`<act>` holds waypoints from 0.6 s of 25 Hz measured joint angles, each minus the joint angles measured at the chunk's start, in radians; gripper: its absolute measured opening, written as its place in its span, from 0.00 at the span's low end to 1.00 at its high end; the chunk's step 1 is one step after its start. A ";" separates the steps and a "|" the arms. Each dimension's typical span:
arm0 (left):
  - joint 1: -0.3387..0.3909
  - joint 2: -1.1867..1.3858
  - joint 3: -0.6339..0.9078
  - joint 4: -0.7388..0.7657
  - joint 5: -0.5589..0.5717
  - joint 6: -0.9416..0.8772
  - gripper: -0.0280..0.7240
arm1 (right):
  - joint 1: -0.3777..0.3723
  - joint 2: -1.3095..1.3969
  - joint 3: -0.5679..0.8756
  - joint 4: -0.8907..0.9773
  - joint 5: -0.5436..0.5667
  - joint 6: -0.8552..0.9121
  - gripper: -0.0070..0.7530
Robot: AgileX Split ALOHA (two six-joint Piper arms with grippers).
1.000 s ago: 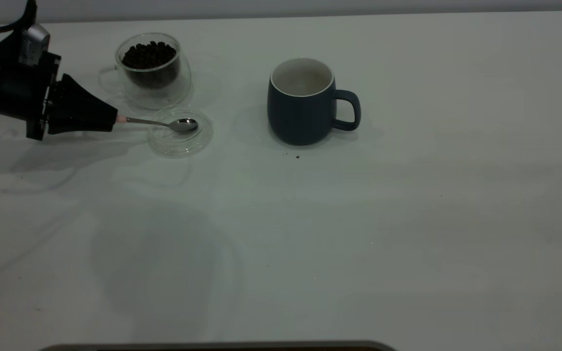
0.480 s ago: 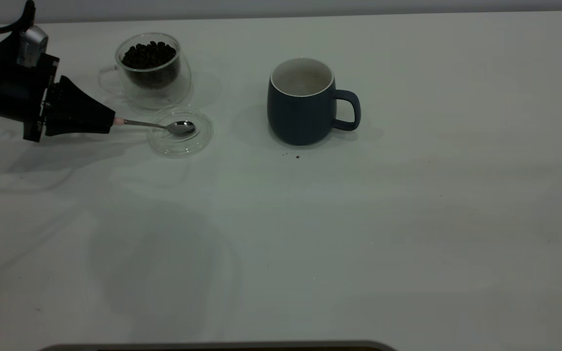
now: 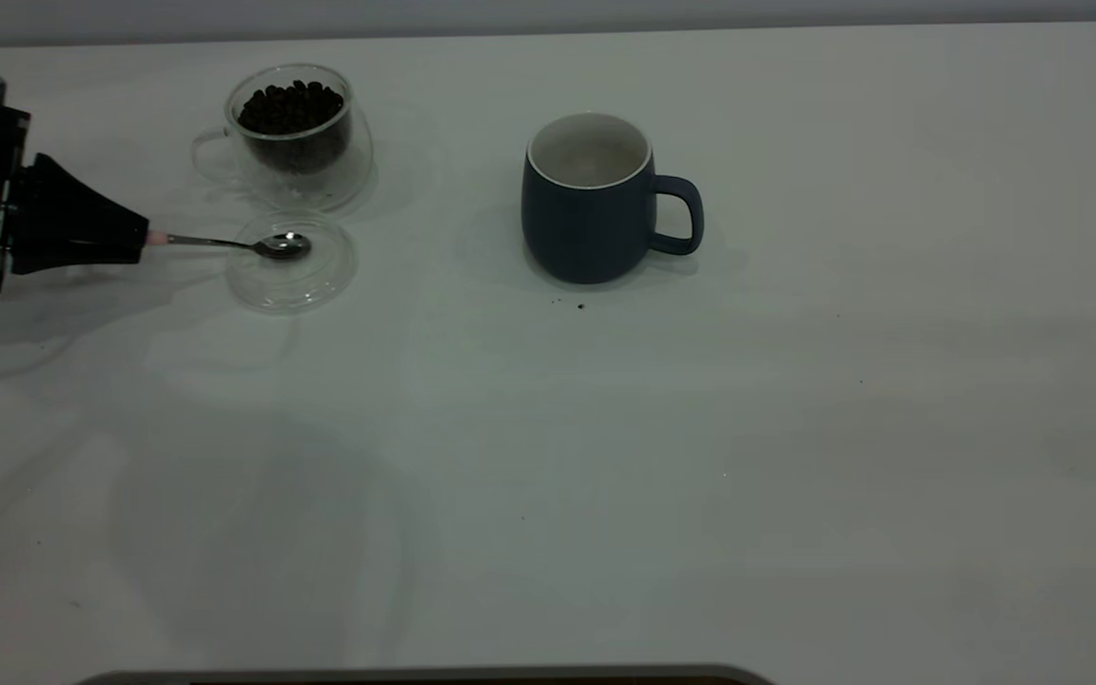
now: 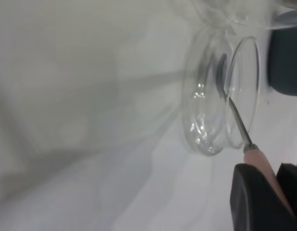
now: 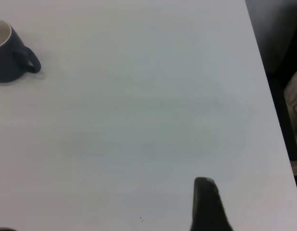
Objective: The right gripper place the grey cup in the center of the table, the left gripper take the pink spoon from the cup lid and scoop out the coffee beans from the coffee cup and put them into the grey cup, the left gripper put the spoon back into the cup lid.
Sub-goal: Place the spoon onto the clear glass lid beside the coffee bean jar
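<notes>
Two cups stood on the table (image 3: 795,428) in the exterior view: the coffee cup (image 3: 296,138), clear glass with the coffee beans (image 3: 291,107) heaped inside, toward the far left, and the grey cup (image 3: 596,200) near the middle, upright, its handle turned to the view's right. A few dark specks lay on the tabletop just in front of the grey cup. The cup lid (image 3: 293,262) lay flat just in front of the coffee cup. The left gripper (image 3: 141,239) reached in from the left edge, low over the table, its fingers pinched narrowly on the pink end of the pink spoon (image 3: 234,244). The spoon ran nearly level from the fingertips toward the lid, and its metal bowl sat within the lid's rim; whether it touched the lid could not be told from here. The right arm was out of this view.

From the left wrist view, the left gripper (image 4: 276,180) had both black fingers (image 4: 249,197) closed against the pink handle of the spoon (image 4: 240,126), with the thin metal shaft leading into the clear lid (image 4: 206,101). Part of the grey cup (image 4: 285,67) showed beyond the lid.

From the right wrist view, one dark finger (image 5: 206,204) of the right gripper showed over bare table (image 5: 148,120), well apart from the grey cup (image 5: 11,55); how far that gripper was open could not be told.
</notes>
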 joint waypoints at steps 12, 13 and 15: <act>-0.069 0.000 0.000 0.000 0.010 -0.002 0.19 | 0.000 0.000 0.000 0.000 0.000 0.000 0.66; -0.074 0.000 0.000 0.000 0.008 -0.002 0.19 | 0.000 0.000 0.000 0.000 0.000 0.000 0.66; -0.075 0.000 0.000 0.000 -0.003 -0.002 0.19 | 0.000 0.000 0.000 0.000 0.000 0.000 0.66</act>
